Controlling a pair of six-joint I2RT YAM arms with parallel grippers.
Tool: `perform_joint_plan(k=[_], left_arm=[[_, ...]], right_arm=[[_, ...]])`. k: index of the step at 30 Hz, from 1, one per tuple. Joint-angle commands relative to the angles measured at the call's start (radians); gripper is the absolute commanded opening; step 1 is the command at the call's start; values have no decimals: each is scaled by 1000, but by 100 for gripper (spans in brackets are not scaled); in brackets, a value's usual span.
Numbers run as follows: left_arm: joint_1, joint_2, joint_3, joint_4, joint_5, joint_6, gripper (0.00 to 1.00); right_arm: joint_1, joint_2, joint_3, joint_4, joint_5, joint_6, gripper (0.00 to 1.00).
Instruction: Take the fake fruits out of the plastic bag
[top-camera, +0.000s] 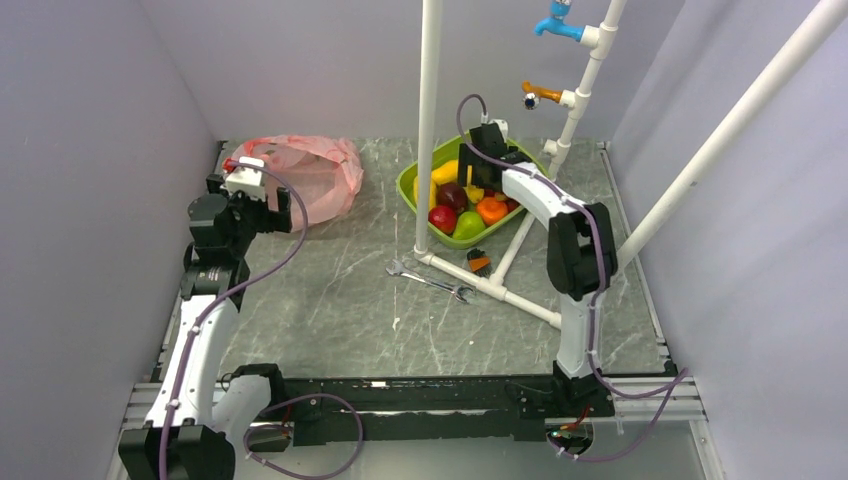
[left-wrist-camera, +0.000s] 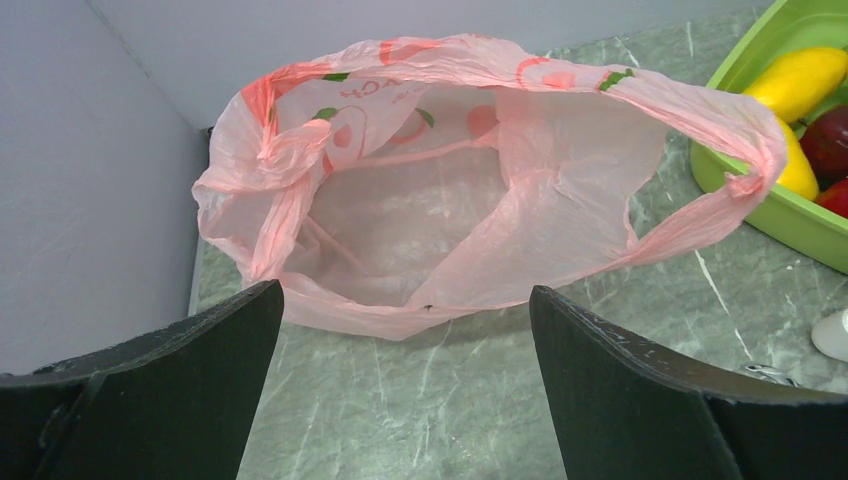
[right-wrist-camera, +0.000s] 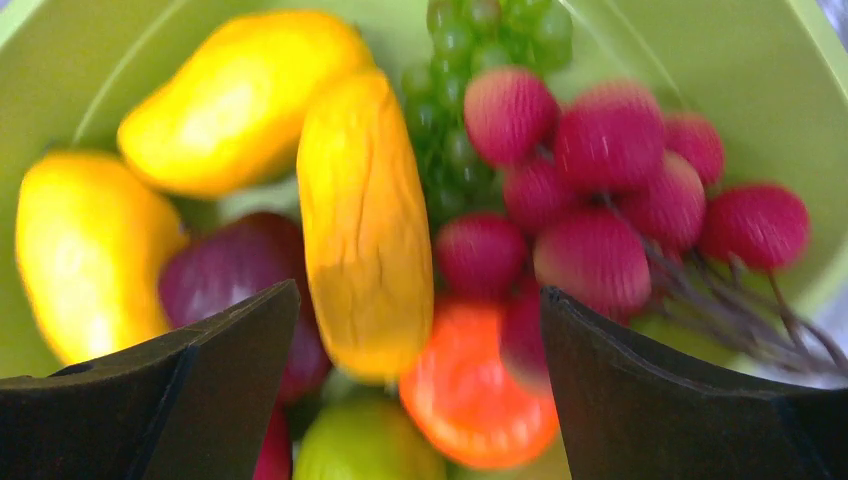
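The pink plastic bag lies at the back left with its mouth open towards my left gripper. In the left wrist view the plastic bag shows only bare plastic inside. The left gripper is open just short of its near edge, holding nothing. My right gripper is open above the green tub. Below it lie the fake fruits: a yellow banana, a red grape cluster, a green pear and a red apple. No fruit sits between the fingers.
The tub also holds green grapes, an orange fruit, a maroon fruit and a yellow mango. A white pipe frame stands beside the tub. A wrench and a small black-and-orange object lie mid-table.
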Motion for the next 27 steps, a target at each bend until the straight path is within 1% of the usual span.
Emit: perform_joint_plan(k=[1,4,6,8,10,13,16,18,20,23,27], left_arm=[[-52,-56,-3,14,-45,-2,99],[-160,-106,-18,-14,-167,20,99],[-192,-140,-9,-61,-205,8,99],[-194,-163,70,-193,-222,-65,99],[-194,-194,151,-364,-209,-131,99],[-194,-259,242,-538,-169,-226,99],[-194,-333,294,-655,-136,-305,99],[-194,-381,327,-717,-115,-354,99],[-194,-432,357,-756,-92,-399,99],[-194,-514,390,-761,-61,-459,99],[-194,-620,431,-705,-42,-516,99]], right_arm=[[55,-305,-146,-41,-3,37,92],[123,-492,-301,-53,15,31,94],[170,-626,-401,-76,78,22,98],[204,-761,-496,-112,83,23,100],[215,-899,-560,-163,26,29,100],[220,-1118,-625,-221,-37,35,100],[222,-1310,-643,-249,-150,18,100],[223,-1407,-632,-258,-234,5,100],[222,-1474,-603,-279,-276,-1,100],[222,-1541,-543,-324,-273,3,100],[221,-1602,-481,-373,-231,3,100]])
